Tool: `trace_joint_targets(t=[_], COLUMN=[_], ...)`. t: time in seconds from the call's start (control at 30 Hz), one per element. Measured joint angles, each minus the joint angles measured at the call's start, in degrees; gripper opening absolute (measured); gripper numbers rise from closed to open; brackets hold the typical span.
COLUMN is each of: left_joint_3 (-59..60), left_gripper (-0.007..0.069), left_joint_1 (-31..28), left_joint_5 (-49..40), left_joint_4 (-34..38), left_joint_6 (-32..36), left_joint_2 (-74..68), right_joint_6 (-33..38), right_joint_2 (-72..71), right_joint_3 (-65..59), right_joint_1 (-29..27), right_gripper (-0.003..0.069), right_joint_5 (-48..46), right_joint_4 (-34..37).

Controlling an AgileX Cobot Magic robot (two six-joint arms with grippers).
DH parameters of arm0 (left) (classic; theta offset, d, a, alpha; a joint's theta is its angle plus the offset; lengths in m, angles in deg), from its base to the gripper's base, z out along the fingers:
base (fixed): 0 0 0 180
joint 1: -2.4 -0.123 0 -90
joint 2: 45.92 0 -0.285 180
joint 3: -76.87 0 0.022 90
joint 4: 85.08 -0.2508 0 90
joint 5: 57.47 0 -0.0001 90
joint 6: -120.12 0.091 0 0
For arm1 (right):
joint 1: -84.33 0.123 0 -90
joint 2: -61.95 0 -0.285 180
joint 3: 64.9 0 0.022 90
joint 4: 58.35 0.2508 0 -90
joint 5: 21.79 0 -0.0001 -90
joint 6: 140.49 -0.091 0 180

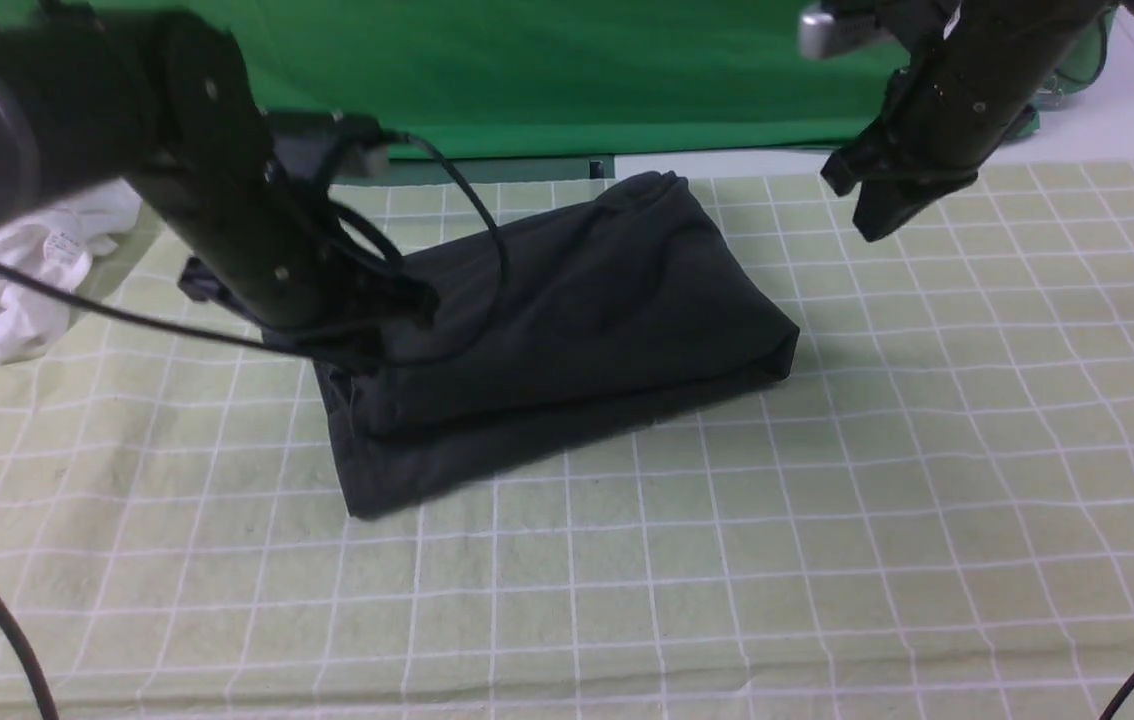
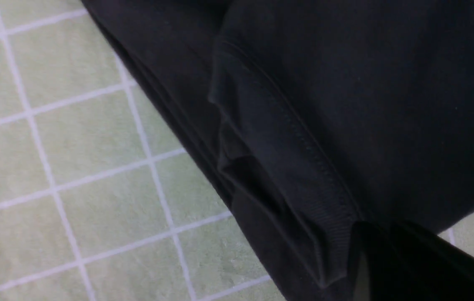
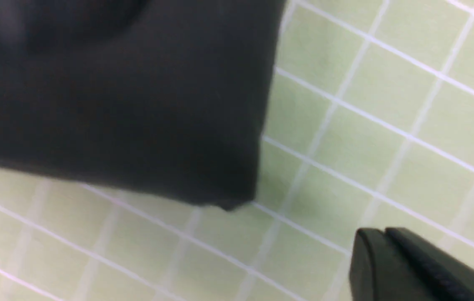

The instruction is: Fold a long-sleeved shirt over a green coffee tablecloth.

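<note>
Long-sleeved shirt (image 1: 567, 330) lies folded on the green coffee tablecloth (image 1: 827, 560), left gripper (image 1: 367, 345) closed above it, right gripper (image 1: 867, 200) raised, fingers together.

The worktop's green coffee tablecloth (image 1: 927, 450) carries the folded long-sleeved shirt (image 1: 567, 330) centrally; a white garment (image 1: 27, 265) lies far left.

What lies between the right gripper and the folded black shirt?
Only bare green grid tablecloth: in the front view the right gripper hangs clear of the black shirt, and the right wrist view shows the same empty gap.
</note>
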State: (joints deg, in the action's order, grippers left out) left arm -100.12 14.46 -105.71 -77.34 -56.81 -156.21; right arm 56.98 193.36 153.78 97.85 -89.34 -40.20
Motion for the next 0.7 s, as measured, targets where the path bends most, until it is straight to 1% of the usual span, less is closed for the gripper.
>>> trace_joint_targets(t=[0.03, 0.17, 0.2, 0.23, 0.33, 0.37, 0.47, 0.57, 0.6, 0.63, 0.7], left_joint_3=[1.79, 6.76, 7.26, 8.97, 11.34, 11.66, 12.08, 12.08, 12.08, 12.08, 12.08], left_gripper=[0.0041, 0.0041, 0.0041, 0.0041, 0.0041, 0.0041, 0.0041, 0.0041, 0.0041, 0.0041, 0.0041], left_joint_1=[0.01, 0.01, 0.01, 0.01, 0.01, 0.01, 0.01, 0.01, 0.01, 0.01, 0.01], left_joint_5=[1.36, 3.57, 3.86, 5.08, 6.16, 6.16, 5.48, 4.98, 4.67, 4.50, 4.34], left_joint_4=[-0.50, -5.26, -5.42, -6.22, -6.47, -6.67, -7.74, -7.74, -7.74, -7.74, -7.74], left_joint_6=[-1.28, -5.83, -6.06, -6.69, -7.44, -7.50, -7.64, -7.77, -8.03, -8.09, -8.09], left_joint_2=[0.00, 0.00, 0.00, 0.00, -0.64, -0.94, -1.22, -0.85, 0.21, 1.08, 3.52], right_joint_6=[0.47, 1.57, 1.65, 1.99, 2.27, 2.33, 2.33, 2.33, 2.40, 2.54, 2.64], right_joint_2=[0.66, 4.05, 4.05, 5.61, 8.01, 8.48, 9.51, 10.09, 10.24, 10.31, 10.31], right_joint_3=[0.00, 0.00, 0.00, 0.00, 0.00, 0.00, 0.00, 0.00, 0.00, 0.00, 0.00], right_joint_1=[-0.11, 0.73, 0.78, 1.36, 2.62, 2.94, 3.87, 4.29, 4.50, 4.57, 4.64], right_gripper=[0.0144, 0.0408, 0.0420, 0.0503, 0.0582, 0.0588, 0.0577, 0.0523, 0.0441, 0.0381, 0.0209], right_joint_5=[1.04, 3.41, 3.41, 3.70, 3.88, 3.88, 3.67, 3.03, 2.43, 1.99, 0.75], right_joint_4=[1.53, 4.43, 4.42, 4.64, 4.78, 4.78, 5.02, 5.02, 5.02, 5.02, 4.94])
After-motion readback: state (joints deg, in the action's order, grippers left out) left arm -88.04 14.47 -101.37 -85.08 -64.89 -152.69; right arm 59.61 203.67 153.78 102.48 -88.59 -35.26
